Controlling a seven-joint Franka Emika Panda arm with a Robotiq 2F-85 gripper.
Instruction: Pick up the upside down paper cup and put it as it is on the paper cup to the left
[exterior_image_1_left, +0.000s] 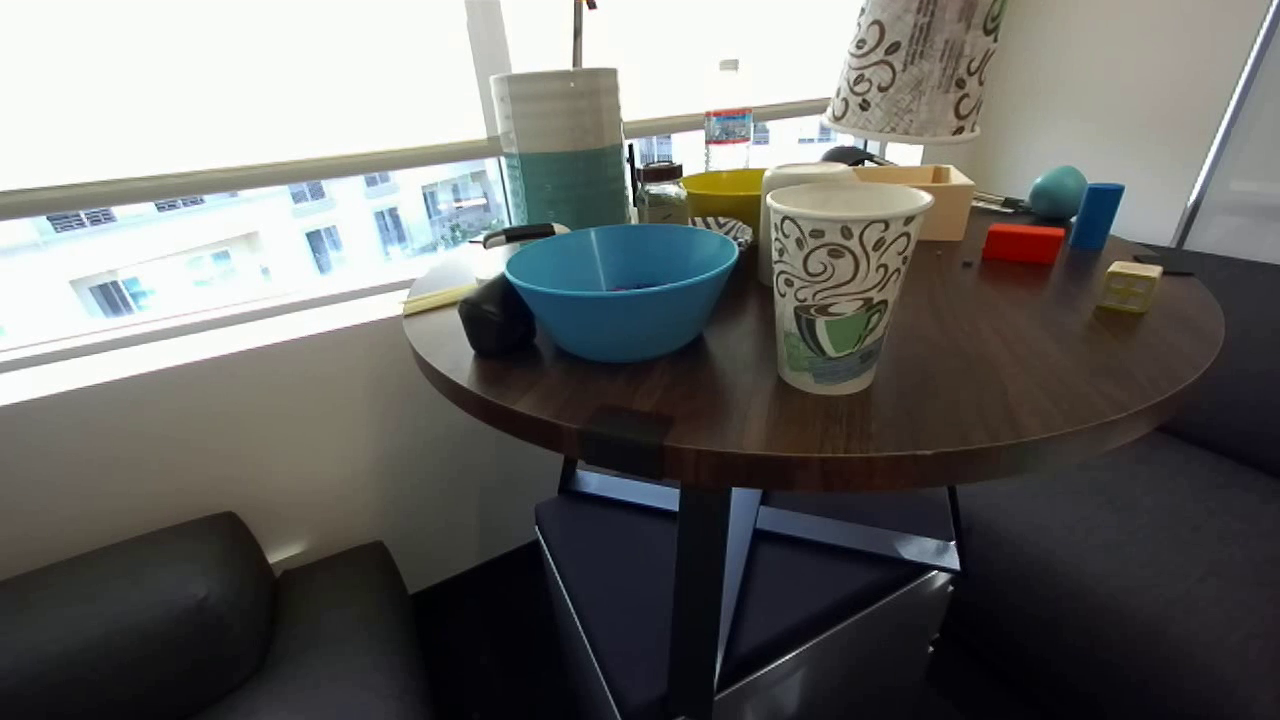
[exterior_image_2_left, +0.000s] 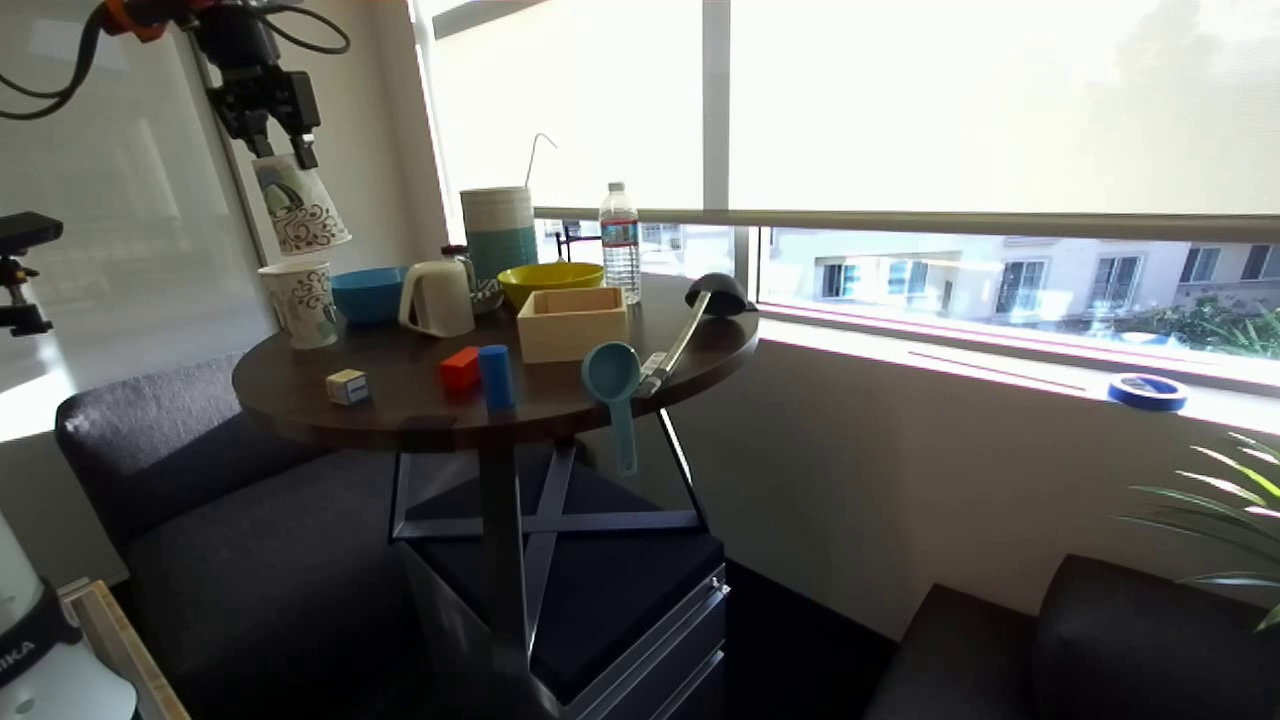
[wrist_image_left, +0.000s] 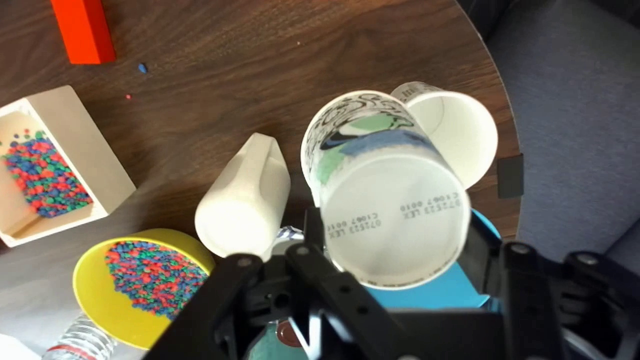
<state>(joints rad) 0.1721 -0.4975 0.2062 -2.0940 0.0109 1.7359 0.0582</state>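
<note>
The upside down paper cup (exterior_image_1_left: 920, 70) hangs in the air with its narrow base up; it also shows in an exterior view (exterior_image_2_left: 298, 205) and in the wrist view (wrist_image_left: 395, 215). My gripper (exterior_image_2_left: 285, 157) is shut on it near its base, one finger on each side; the fingers also show in the wrist view (wrist_image_left: 397, 237). The held cup is slightly tilted. The paper cup to the left (exterior_image_1_left: 840, 290) stands upright on the table, open end up, also in an exterior view (exterior_image_2_left: 305, 308) and the wrist view (wrist_image_left: 457, 135). The held cup is above it, apart, and partly covers it in the wrist view.
A blue bowl (exterior_image_1_left: 620, 295) and a white pitcher (exterior_image_2_left: 440, 300) stand close to the upright cup. A yellow bowl (exterior_image_2_left: 550, 285), a wooden box (exterior_image_2_left: 570, 335), a red block (exterior_image_2_left: 460, 370), a blue cylinder (exterior_image_2_left: 497, 378) and a small cube (exterior_image_2_left: 348, 387) are on the round table.
</note>
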